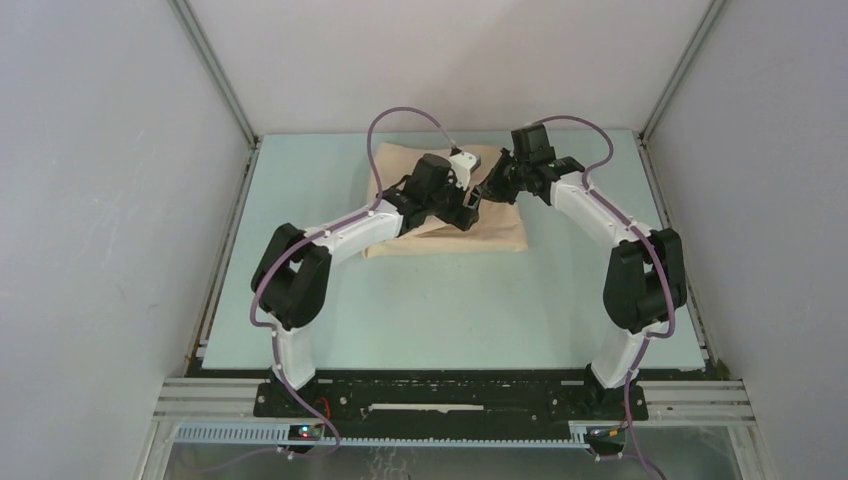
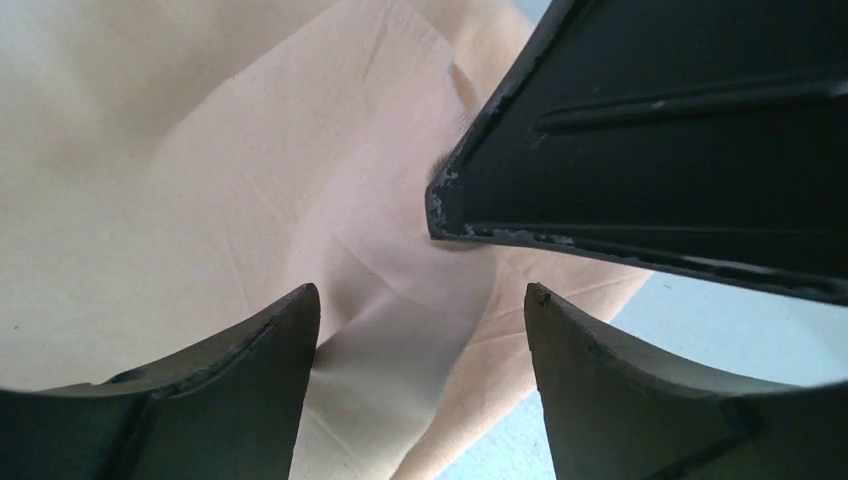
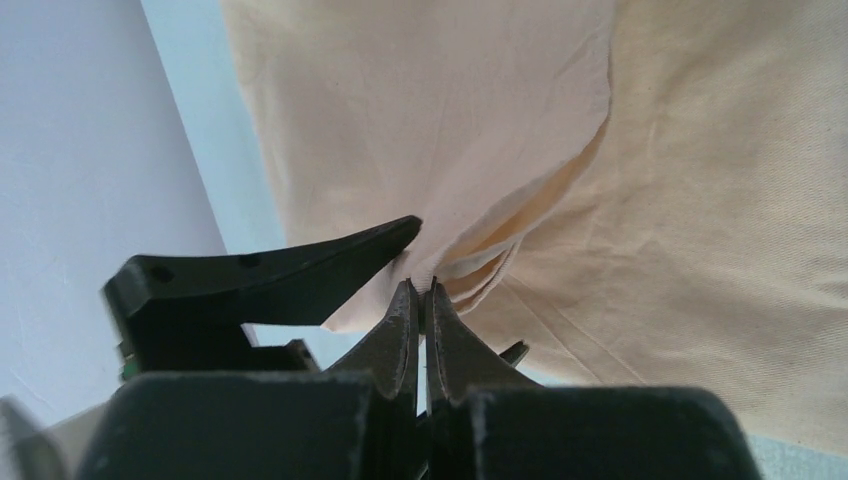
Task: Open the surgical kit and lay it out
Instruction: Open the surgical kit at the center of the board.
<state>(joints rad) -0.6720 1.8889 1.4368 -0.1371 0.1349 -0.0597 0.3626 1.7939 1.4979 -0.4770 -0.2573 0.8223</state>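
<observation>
The surgical kit shows only as a folded beige cloth wrap lying at the far middle of the table; whatever is inside it is hidden. My right gripper is shut, pinching a raised fold of the cloth over the middle of the wrap. My left gripper stands open just beside it, its fingers on either side of a hanging strip of the cloth without clamping it. The right gripper's black finger crosses the left wrist view. From above, both grippers meet over the wrap, left and right.
The pale green table is closed in by grey walls on the left, right and back, with aluminium posts at the far corners. Both arms arch inward from their bases at the near edge, with purple cables looping above the wrap.
</observation>
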